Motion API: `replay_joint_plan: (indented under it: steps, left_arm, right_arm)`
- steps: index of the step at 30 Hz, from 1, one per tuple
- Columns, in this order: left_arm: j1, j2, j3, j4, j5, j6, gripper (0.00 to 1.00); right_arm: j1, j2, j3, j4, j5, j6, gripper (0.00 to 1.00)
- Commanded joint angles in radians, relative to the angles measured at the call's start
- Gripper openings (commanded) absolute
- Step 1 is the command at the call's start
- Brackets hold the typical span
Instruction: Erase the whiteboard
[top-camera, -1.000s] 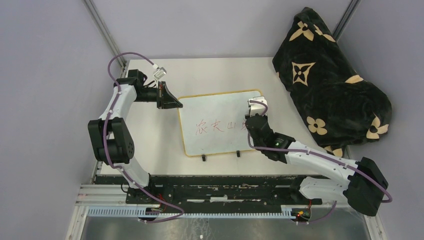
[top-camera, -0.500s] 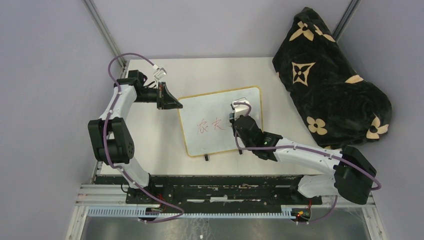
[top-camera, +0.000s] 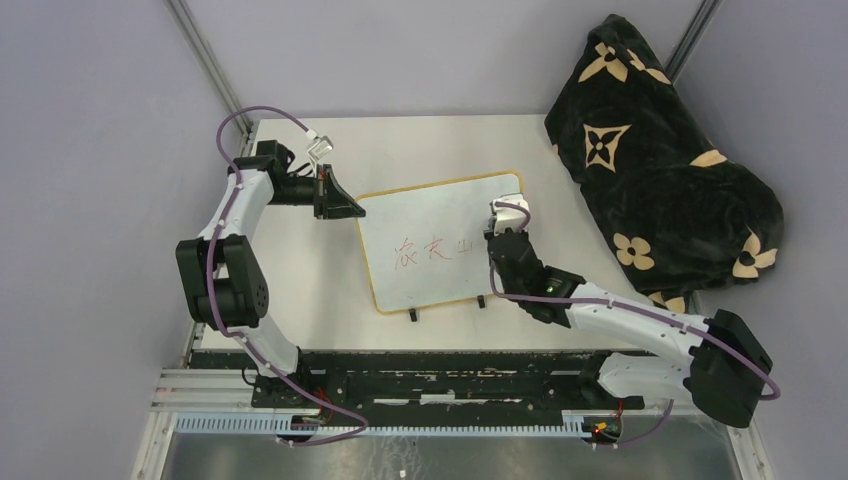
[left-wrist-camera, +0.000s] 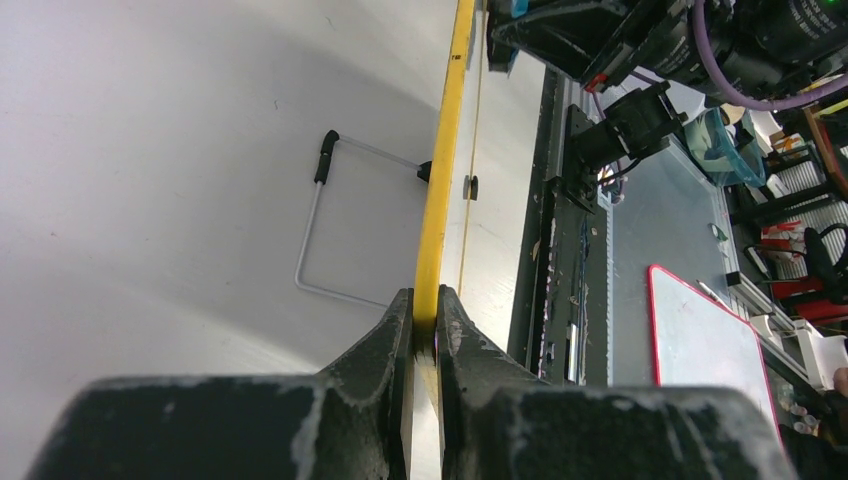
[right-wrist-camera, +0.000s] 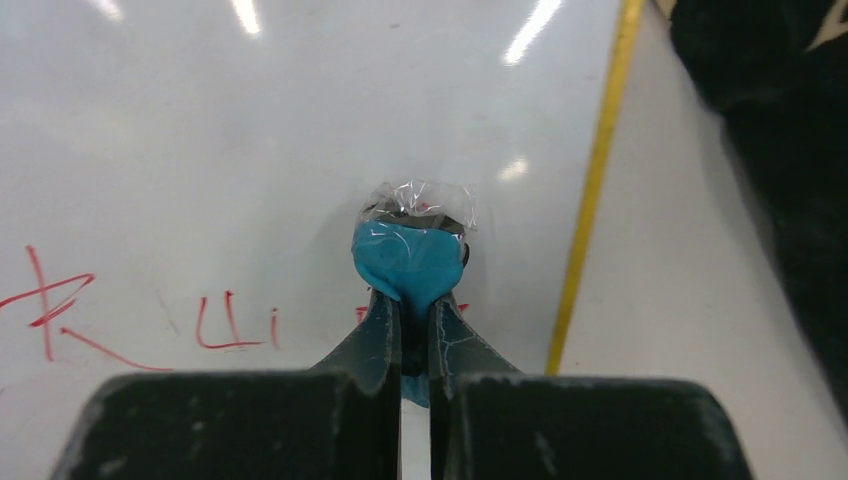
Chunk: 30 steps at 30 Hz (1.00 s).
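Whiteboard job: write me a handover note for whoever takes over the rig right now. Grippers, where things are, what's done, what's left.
Left gripper: jaws shut on the whiteboard frame, at its far left corner.
Right gripper: jaws shut on the blue eraser, whose tip appears to rest on the board just right of the red writing.
The whiteboard stands tilted on the table, feet toward the arms.
Done: the board's upper area and right side are blank.
Left: wipe the red characters across the lower middle.
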Motion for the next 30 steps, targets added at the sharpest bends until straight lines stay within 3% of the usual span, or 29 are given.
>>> replay_joint_plan:
  steps: [1,19,30]
  left_arm:
    - [-0.009,-0.016,-0.001,0.02,-0.087,0.051,0.03]
    - [-0.009,-0.017,-0.003,-0.001,-0.097,0.069,0.03]
    - [-0.009,-0.001,-0.001,-0.049,-0.088,0.119,0.03]
  right_arm:
    - [-0.038,-0.078,-0.028,0.004,0.095,-0.014,0.0]
    - [-0.047,0.017,0.035,0.104,-0.111,-0.008,0.01]
    - [-0.078,0.095,0.107,0.092,-0.062,-0.049,0.01]
